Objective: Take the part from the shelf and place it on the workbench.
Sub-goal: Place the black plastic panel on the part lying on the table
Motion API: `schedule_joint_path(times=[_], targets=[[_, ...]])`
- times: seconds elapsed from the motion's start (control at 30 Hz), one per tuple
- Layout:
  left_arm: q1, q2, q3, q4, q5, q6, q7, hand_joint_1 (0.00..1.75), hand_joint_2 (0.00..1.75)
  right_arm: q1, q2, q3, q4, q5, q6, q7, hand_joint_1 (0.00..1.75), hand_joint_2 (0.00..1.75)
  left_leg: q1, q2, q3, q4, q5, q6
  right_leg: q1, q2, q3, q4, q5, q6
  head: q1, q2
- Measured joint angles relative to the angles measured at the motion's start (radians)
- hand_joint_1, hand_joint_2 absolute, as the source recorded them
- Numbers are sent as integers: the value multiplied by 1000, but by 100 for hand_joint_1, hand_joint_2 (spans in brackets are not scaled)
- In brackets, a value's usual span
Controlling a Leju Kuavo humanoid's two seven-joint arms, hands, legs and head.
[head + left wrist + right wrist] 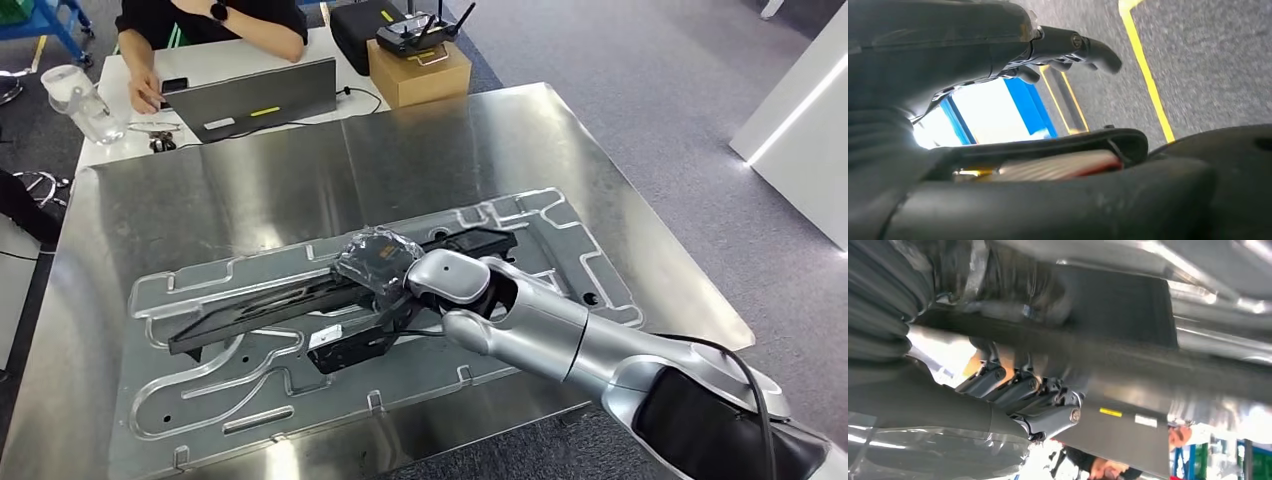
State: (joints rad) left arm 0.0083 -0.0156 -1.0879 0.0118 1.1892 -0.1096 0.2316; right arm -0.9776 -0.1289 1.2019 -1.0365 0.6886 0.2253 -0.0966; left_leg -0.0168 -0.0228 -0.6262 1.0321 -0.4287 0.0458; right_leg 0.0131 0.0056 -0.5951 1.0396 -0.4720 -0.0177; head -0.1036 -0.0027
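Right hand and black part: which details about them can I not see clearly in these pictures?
- Head view: the right hand covers the middle of the black part, so finger contact is hidden.
- Right wrist view: fingers curl at the part, but blur and closeness hide whether it rests on the metal tray.
- Head view: the white label on my right wrist's camera mount is too small to read.
- Left wrist view: the left hand is partly hidden by dark body parts.

Bright overhead light glares off the steel workbench point(300, 170), strongest along its near edge. Both wrist views are dim and softly blurred, with blown-out white patches behind the dark hands.
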Motion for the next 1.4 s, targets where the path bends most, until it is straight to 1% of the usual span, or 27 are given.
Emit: schedule_joint_path(times=[0.03, 0.1, 0.27, 0.57, 0.83, 0.97, 1.0, 1.07, 1.1, 1.13, 1.17, 1.2, 1.27, 1.3, 1.33, 1.37, 1.4], targets=[[0, 0, 3, 0, 2, 0, 2, 0, 87, 9, 1, 1, 0, 0, -2, -2, 0, 0, 0, 1, 3, -1, -1, -1, 0, 1, 2, -1, -1, 3, 0, 0], [0, 0, 9, 0, 5, -1, 5, 0, 0, 25, 2, 2, 0, 0, -5, -5, 0, 0, 1, 1, 6, -3, -1, -1, -1, 1, 4, 0, -2, 2, 0, 0], [0, 0, 18, 0, 9, -2, 3, 0, 0, 44, 2, 2, 0, 0, -9, -9, 0, 0, 1, 1, 8, -5, 0, -3, -1, 1, 4, 0, -2, 1, 0, 0], [1, -2, 18, 0, 5, -5, 3, 0, 0, 46, 0, 2, -22, -5, -10, -14, 0, 0, 1, 1, 8, -6, 0, -3, -1, 1, 5, 0, -3, 0, 0, 0], [1, -2, 18, 0, -5, -21, 6, 0, 0, 38, -3, 1, -101, -16, 3, -3, 0, 0, -1, 1, 8, -6, 0, -4, -3, 1, 5, -1, -3, 0, 0, 0], [0, -3, 18, 0, -7, -28, 16, 0, 0, 26, -3, -10, -176, -36, -7, 17, 0, 0, -2, 1, 8, -6, 0, -4, -4, 1, 5, -1, -3, 0, 0, 0], [0, -3, 18, 0, -7, -28, 16, 0, 0, 23, -3, -17, -201, -41, -10, 24, 0, 0, -3, 1, 8, -5, -1, -3, -5, 1, 5, -2, -2, 1, 0, 0], [1, -4, 18, 0, -7, -28, 18, 0, 0, 21, -3, -35, -250, -46, -13, 35, 0, 0, -6, 1, 9, -7, 1, 5, -8, 1, 7, -7, 2, 9, 0, 0], [1, -6, 18, 0, -7, -29, 20, 0, 0, 20, -4, -44, -274, -45, -13, 40, 0, 0, -4, 3, 14, -15, 7, 10, -8, 2, 10, -7, 1, 15, 0, 0], [1, -7, 18, 0, -7, -31, 22, 0, 0, 19, -5, -51, -295, -43, -12, 43, 0, 0, -3, 5, 19, -26, 14, 16, -8, 2, 9, 0, -8, 20, 0, 0], [1, -8, 18, 0, -7, -32, 23, 0, 0, 17, -6, -57, -313, -41, -12, 46, 0, 0, 1, 8, 23, -37, 21, 20, -8, 1, 0, 23, -29, 22, 0, 0], [1, -9, 18, 0, -7, -34, 25, 0, 0, 17, -8, -61, -327, -39, -11, 48, 0, 0, 3, 10, 24, -45, 26, 22, -9, 1, -17, 68, -63, 23, 0, 0], [1, -10, 18, 0, -7, -35, 25, 0, 0, 20, -10, -62, -343, -38, -10, 50, 0, 0, 3, 13, 19, -44, 29, 24, -14, 0, -69, 192, -133, 28, 0, 0], [1, -10, 18, 0, -7, -35, 26, 0, 0, 24, -12, -62, -348, -37, -9, 50, 0, 0, 3, 14, 14, -41, 30, 22, -17, 0, -88, 241, -152, 30, 1, 0], [1, -10, 18, 0, -7, -35, 26, 0, 0, 26, -14, -62, -352, -37, -9, 50, 0, 0, 3, 15, 9, -37, 31, 21, -21, 0, -92, 259, -153, 33, 1, 0], [1, -11, 18, 0, -7, -35, 27, 0, 0, 27, -15, -63, -357, -36, -9, 50, 0, 0, 4, 15, 4, -32, 33, 18, -25, -1, -76, 236, -134, 35, 0, 0], [1, -11, 18, 0, -6, -36, 29, 0, 0, 27, -17, -63, -361, -35, -9, 50, 0, 0, 5, 15, -2, -25, 33, 15, -29, -1, -40, 177, -103, 37, 0, 0]])
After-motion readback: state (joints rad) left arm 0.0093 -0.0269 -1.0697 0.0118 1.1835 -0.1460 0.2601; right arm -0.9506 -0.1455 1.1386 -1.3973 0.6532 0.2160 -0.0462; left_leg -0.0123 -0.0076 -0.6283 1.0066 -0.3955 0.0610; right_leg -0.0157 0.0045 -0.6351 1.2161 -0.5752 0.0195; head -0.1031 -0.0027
